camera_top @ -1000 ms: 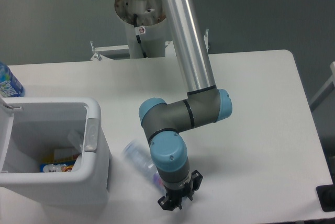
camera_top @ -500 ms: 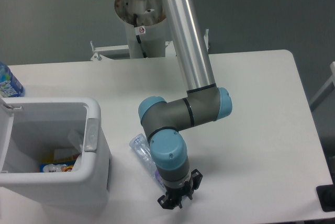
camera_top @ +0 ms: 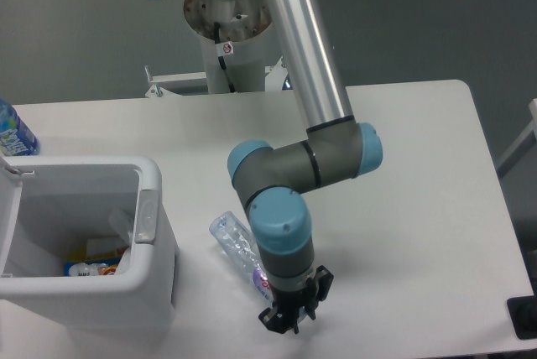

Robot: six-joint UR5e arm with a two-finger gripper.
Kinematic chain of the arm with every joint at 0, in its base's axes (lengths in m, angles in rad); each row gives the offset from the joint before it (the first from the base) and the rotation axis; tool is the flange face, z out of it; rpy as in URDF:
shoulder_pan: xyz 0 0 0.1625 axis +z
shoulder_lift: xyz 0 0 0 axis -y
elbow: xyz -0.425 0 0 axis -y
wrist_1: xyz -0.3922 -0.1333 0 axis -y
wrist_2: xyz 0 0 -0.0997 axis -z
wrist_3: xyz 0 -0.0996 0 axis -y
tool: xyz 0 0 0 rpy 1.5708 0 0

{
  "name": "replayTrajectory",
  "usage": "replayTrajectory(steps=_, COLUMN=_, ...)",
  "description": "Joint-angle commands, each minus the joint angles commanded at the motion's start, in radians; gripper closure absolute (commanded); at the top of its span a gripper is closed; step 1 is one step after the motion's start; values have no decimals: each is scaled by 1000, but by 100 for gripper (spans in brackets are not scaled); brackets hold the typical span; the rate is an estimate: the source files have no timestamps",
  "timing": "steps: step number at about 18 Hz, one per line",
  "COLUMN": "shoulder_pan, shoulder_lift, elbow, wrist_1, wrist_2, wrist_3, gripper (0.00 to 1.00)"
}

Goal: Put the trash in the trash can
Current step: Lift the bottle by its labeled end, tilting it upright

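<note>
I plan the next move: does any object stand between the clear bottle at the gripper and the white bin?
Nothing visible does. The clear bottle is at the gripper, just right of the trash can.

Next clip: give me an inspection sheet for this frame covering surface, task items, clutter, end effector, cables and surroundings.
Surface: white table, bare on its right half.
Job's things: clear bottle is at the gripper, beside the trash can, partly hidden by the arm's wrist; the open can holds some trash, items not clear.
Clutter: blue-label bottle at the table's far left edge.
End effector: points down near the table's front edge, at the bottle's lower end; open or shut cannot be told.
Cables: a thin black one runs down the arm's pedestal.
Surroundings: grey floor; arm's white pedestal behind the table.
</note>
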Motion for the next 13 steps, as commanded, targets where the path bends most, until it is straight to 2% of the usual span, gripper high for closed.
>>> replayTrajectory(steps=8, shoulder_pan=51, shoulder_lift=52, elbow=43, wrist_1=18, wrist_2=-60, wrist_3=8, gripper=75)
replayTrajectory(steps=13, shoulder_pan=88, shoulder_lift=90, elbow=149, wrist_1=37, wrist_2=-147, wrist_3=0, gripper=75)
